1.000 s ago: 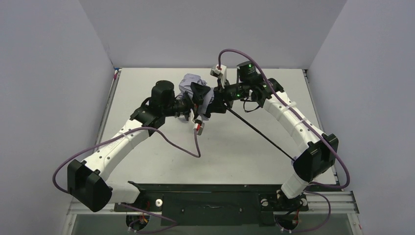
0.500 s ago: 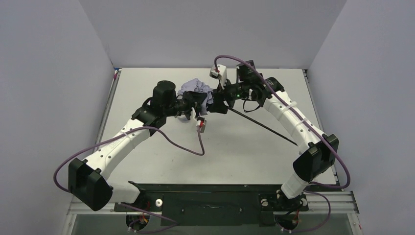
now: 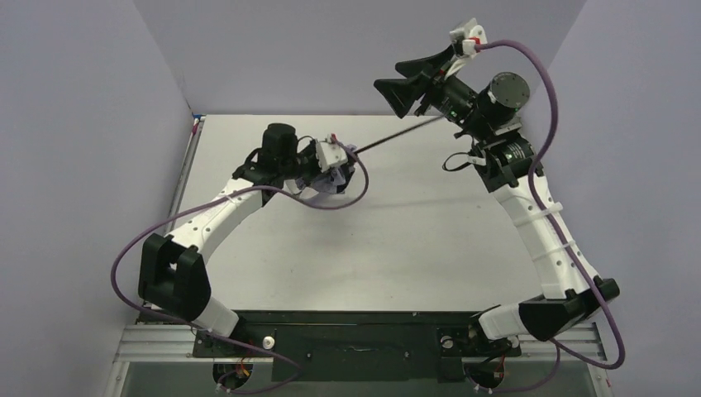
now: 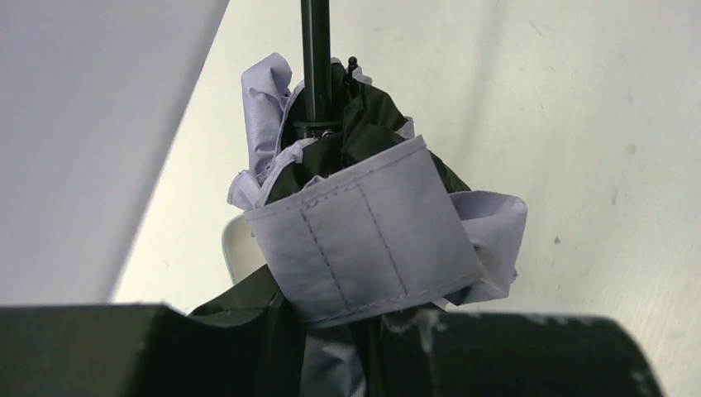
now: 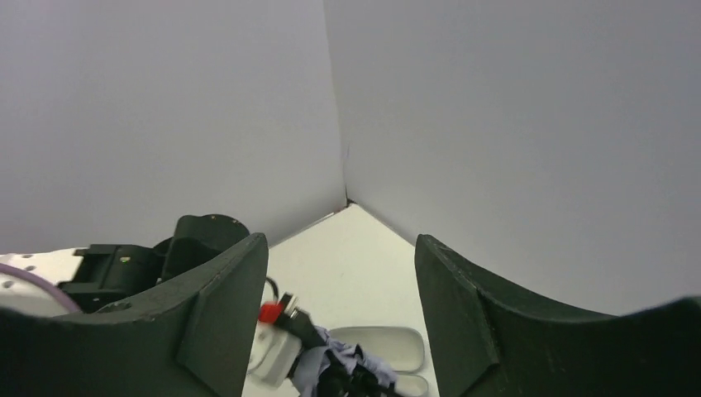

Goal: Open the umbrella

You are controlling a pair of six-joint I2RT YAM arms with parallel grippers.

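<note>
From overhead, the left arm reaches from the near edge across the pale surface (image 3: 413, 240). Its left claw (image 3: 324, 169) is clamped on the folded canopy of the umbrella (image 3: 337, 180), which sits left of centre toward the back. The thin black shaft (image 3: 401, 135) runs from that bundle up and away to the far right, its end lost behind the right arm's wrist. Beyond it, the right claw (image 3: 402, 91) hangs high against the back wall, spread wide with nothing between its fingers (image 5: 223, 306).

The left wrist view alone shows the bundle up close. A stitched lavender strap (image 4: 364, 240) wraps crumpled black and lavender cloth that rises out of the dark claw at the bottom edge, with the shaft standing straight out of the top.

The right wrist view alone shows the room corner through its open gap. Far below it lies a pale oval case (image 5: 382, 347) on the surface, just beside the bundle.

A second ago both arms met low over the back middle of the surface, the right claw close to the bundle. The shaft then slanted toward the near right. Since then the right arm has swung up and back, and the shaft points to the far right.
</note>
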